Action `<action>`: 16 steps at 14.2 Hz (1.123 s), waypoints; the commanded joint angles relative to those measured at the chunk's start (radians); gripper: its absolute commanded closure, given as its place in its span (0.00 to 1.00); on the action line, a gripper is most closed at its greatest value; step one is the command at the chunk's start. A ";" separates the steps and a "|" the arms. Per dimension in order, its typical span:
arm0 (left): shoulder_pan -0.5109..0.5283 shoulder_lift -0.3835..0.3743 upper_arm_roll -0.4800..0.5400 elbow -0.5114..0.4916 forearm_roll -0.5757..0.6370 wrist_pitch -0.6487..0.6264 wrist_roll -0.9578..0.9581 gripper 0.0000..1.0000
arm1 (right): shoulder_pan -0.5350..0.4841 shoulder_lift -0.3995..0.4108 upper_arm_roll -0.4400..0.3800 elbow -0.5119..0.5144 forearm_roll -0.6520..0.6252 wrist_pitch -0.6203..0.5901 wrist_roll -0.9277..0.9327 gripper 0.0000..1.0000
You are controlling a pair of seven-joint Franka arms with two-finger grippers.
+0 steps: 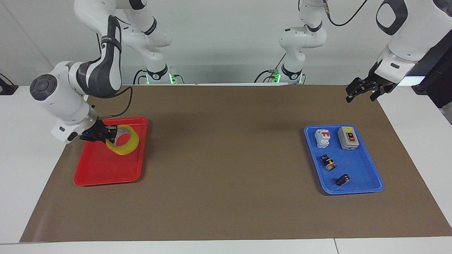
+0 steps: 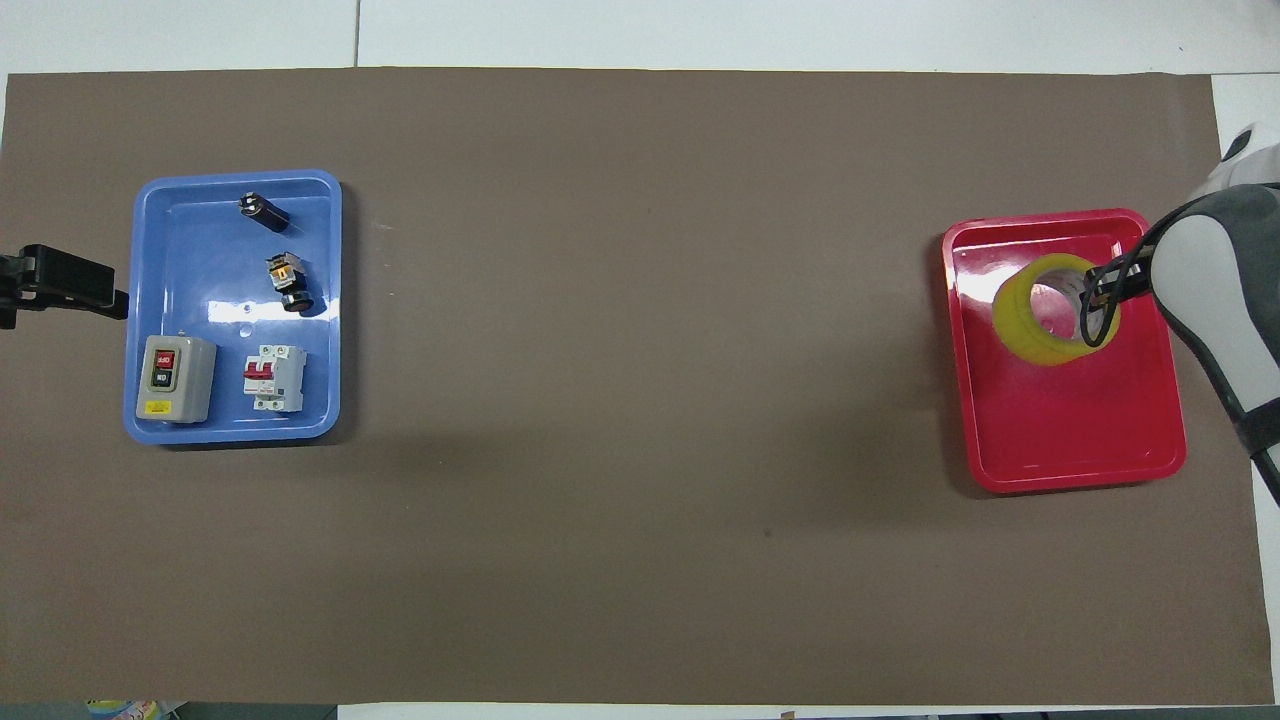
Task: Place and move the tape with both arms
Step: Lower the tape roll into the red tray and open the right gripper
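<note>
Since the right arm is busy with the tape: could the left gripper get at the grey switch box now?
Probably yes: the left gripper hangs open and empty beside the blue tray, and nothing covers the grey switch box.

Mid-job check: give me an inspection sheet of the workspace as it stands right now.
Surface: brown mat on a white table.
Job's things: tape tilted over the red tray, not set down.
Clutter: blue tray toward the left arm's end, holding a grey switch box, a breaker and two small dark parts.
Grippers: right gripper shut on the tape's wall, over the red tray; left gripper open, waiting over the mat's edge by the blue tray.
Cables: black cable looping along the right arm's wrist.
Surroundings: white wall; two more white robot arms behind the table.
</note>
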 commanded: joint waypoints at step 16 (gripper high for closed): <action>0.003 -0.038 0.000 -0.017 -0.008 -0.004 0.026 0.00 | -0.070 -0.022 0.024 -0.203 -0.008 0.259 -0.092 0.00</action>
